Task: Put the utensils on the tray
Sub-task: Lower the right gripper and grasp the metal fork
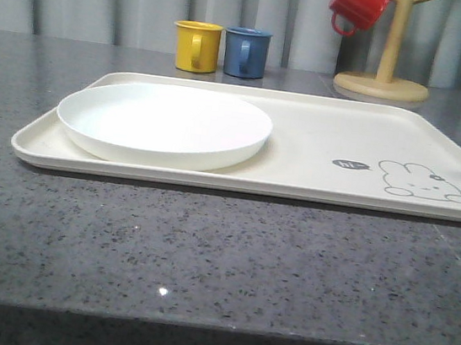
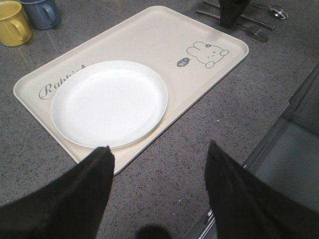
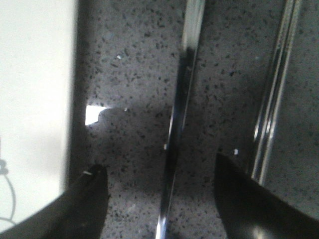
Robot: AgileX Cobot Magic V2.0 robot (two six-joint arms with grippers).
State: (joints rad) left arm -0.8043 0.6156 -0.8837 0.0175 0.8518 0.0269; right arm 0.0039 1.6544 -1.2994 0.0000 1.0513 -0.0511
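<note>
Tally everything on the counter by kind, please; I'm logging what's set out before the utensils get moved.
Mugs: 3, yellow, blue, red hanging on the wooden stand
Mug stand: 1
Tray: 1
White plate: 1
Utensils: fork, spoon, chopsticks, 3 kinds
Total: 9
</note>
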